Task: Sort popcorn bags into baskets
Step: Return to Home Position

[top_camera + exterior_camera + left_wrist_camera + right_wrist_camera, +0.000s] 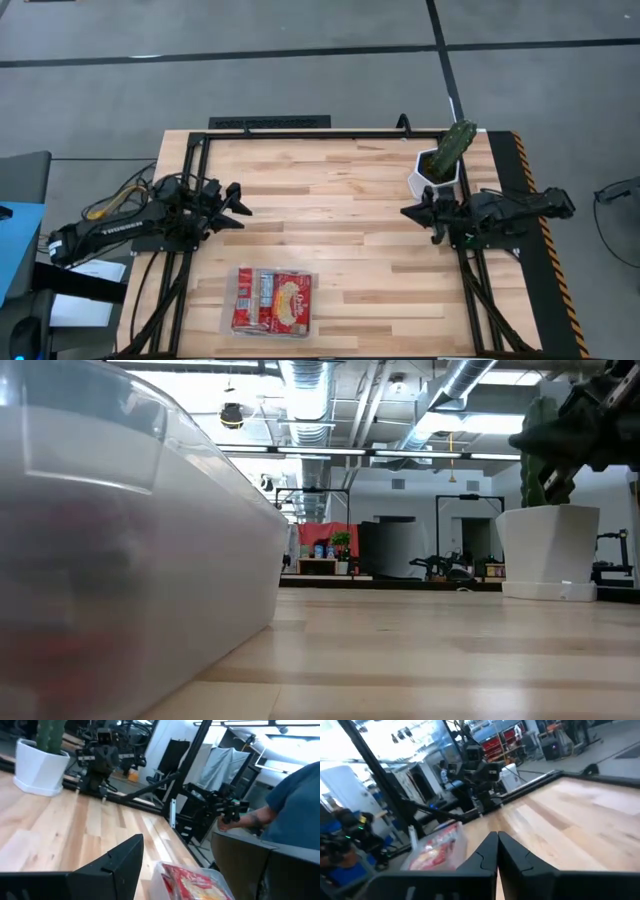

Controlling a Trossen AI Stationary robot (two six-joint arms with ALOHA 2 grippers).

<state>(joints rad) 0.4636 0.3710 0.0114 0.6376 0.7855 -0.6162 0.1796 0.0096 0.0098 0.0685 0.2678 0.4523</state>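
Note:
The popcorn bags (272, 299) are red packets with cream-yellow pictures, lying flat side by side in the clear plastic basket (228, 322) near the table's near edge. The left wrist view shows the bags (192, 882) and the right wrist view shows them too (436, 847). In the low view the basket's cloudy wall (150, 580) fills the left. My left gripper (240, 203) is open over the table's left side, apart from the basket. My right gripper (408, 212), also seen in its wrist view (496, 842), is shut over the right side and holds nothing.
A white pot with a green cactus (442, 162) stands at the far right, close to my right arm. Bare wood (330, 220) lies between the grippers. A person's arm and hand (240, 819) show beyond the table's near side.

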